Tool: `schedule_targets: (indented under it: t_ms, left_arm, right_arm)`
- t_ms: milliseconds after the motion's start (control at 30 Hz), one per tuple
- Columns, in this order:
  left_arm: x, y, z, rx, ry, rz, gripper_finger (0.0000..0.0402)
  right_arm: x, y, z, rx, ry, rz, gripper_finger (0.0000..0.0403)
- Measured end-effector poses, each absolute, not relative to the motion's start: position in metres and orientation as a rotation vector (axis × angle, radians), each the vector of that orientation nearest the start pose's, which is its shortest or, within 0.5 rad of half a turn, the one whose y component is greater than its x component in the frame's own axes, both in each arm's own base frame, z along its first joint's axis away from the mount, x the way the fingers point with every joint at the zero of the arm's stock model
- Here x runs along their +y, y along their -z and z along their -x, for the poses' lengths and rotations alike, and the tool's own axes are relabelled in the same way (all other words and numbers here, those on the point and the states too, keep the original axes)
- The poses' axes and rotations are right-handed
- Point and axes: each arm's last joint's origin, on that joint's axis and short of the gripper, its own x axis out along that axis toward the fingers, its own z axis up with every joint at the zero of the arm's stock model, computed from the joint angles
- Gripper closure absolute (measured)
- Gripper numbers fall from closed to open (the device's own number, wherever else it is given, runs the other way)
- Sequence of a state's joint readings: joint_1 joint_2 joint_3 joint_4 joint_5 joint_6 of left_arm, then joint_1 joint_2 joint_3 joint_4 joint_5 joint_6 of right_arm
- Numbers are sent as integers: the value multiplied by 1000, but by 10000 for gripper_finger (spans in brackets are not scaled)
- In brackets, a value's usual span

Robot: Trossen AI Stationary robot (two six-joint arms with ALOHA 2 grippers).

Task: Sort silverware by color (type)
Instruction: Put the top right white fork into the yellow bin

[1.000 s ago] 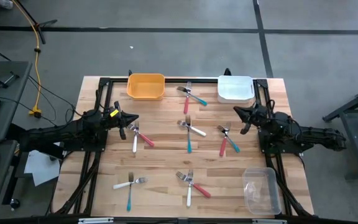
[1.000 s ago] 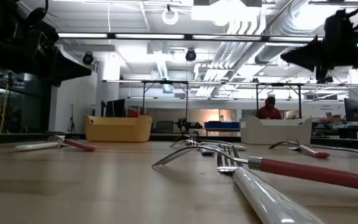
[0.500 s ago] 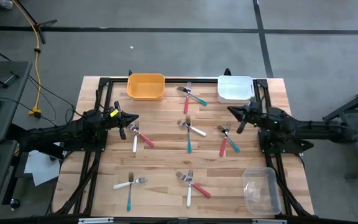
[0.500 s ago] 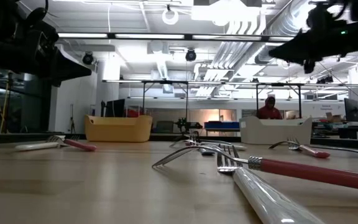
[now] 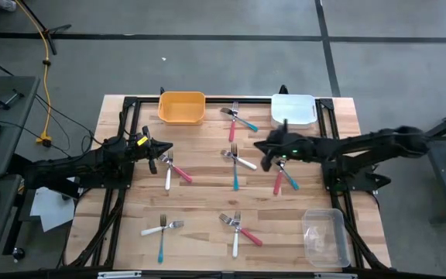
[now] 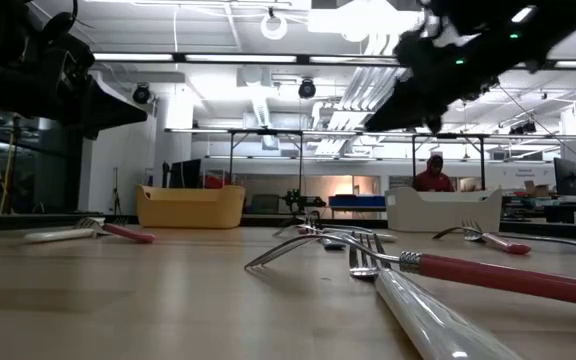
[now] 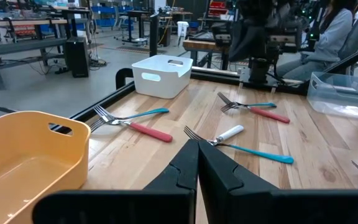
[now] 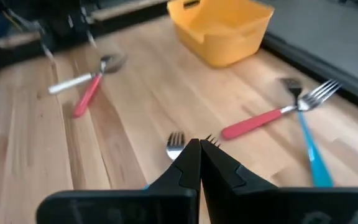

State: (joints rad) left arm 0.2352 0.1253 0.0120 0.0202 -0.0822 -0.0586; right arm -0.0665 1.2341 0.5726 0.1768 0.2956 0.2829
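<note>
Reaching over scattered forks (image 5: pixel 235 165) at mid-surface (image 5: pixel 200 194), right claw (image 5: pixel 268 157) pinched shut and empty, poised to pick; left claw (image 5: pixel 156 155) shut, waiting.

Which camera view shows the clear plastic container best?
The high view: the whole clear plastic container shows on the table's near right corner. The left wrist view catches only part of it at the picture's edge. The low and right wrist views do not show it.

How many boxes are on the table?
3. An orange bin sits at the far edge on the left, a white bin at the far edge on the right, and a clear container in the near right corner. None seems hidden.
</note>
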Motion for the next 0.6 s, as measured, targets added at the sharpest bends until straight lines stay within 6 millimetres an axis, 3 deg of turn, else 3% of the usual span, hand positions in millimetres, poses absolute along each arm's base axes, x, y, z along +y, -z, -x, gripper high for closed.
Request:
schedule_targets:
  t_ms: [133,433,600]
  left_arm:
    - [27,-159,-101,84,-320,65,401]
    - [27,-159,-101,84,-320,65,401]
    - [27,-159,-101,84,-320,65,401]
  right_arm:
    - [-25,-199,-272,567,424,-259,377]
    - [-28,-175,-321,873,456,-300,251]
    - [-32,-160,-344,1043,432,-304,228]
